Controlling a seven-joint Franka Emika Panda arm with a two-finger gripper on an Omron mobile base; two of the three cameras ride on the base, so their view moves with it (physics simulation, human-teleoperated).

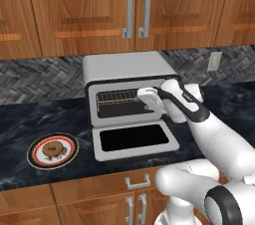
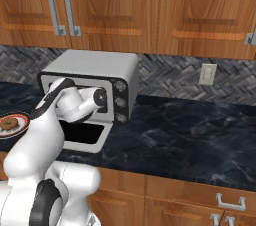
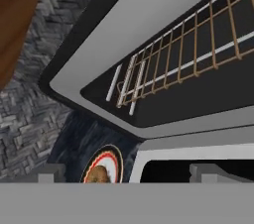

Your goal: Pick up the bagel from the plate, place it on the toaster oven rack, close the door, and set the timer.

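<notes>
The door of the toaster oven lies folded down flat on the dark marble desk, glass side up, so the cavity is open and the toaster oven rack is reachable from the front; judging by this, the loading step is prepared but not done. The rack sits bare in the upper half of the cavity, a copper-toned wire grid seen close in the hand view. The bagel rests at the centre of the plate, which sits on the desk to the left of the lowered door and apart from it, near the front edge. That placement keeps the pickup spot clear of the door's swing and lets the arm move sideways from plate to oven

The end effector hangs in front of the oven mouth, about level with the rack, its white body lying across the right half of the opening. Its fingertips stand spread as wide as they go, with nothing between them and nothing touched. It is well away from the bagel, so the pickup appears not yet begun; the hand must drop and shift left toward the plate
</notes>
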